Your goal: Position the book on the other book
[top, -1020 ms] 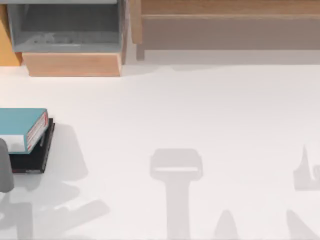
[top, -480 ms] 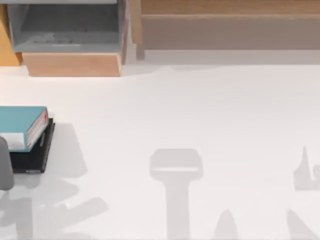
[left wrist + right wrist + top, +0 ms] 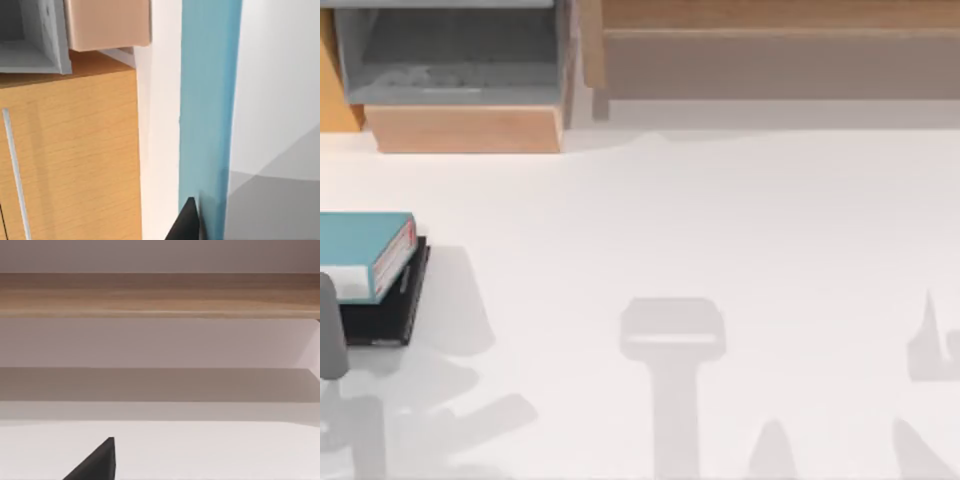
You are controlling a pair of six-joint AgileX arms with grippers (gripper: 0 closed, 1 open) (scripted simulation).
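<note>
Book [image 3: 360,245], the teal-blue hardcover, is at about nine o'clock over the white table [image 3: 720,230], cut by the top view's left edge. Its cover is a plain flat teal; the long side facing three o'clock shows a red-and-white band, and a strip of white page edges faces six o'clock. It is thick and is just above the other book [image 3: 390,315], a thin black volume whose dark margin sticks out beyond the teal one toward three and six o'clock. A few tiny pale marks sit on the black book's edge, too small to read. No title or lettering can be made out on the teal cover.

Just toward seven o'clock of the books, a grey piece of the left arm [image 3: 330,330] stands at the frame's edge, overlapping the corner of the books. In the left wrist view the teal cover [image 3: 207,100] runs as a long band, with one dark fingertip [image 3: 187,222] of the left gripper lying against it; I cannot tell whether those fingers are apart or closed on the book.

At the back, around eleven o'clock, stands a grey open box [image 3: 455,55] on a wooden block, and a wooden shelf [image 3: 770,50] runs toward one o'clock. The right wrist view looks at that shelf [image 3: 160,295], with one dark fingertip [image 3: 97,462] low in view; whether the right gripper is apart or together cannot be told.
</note>
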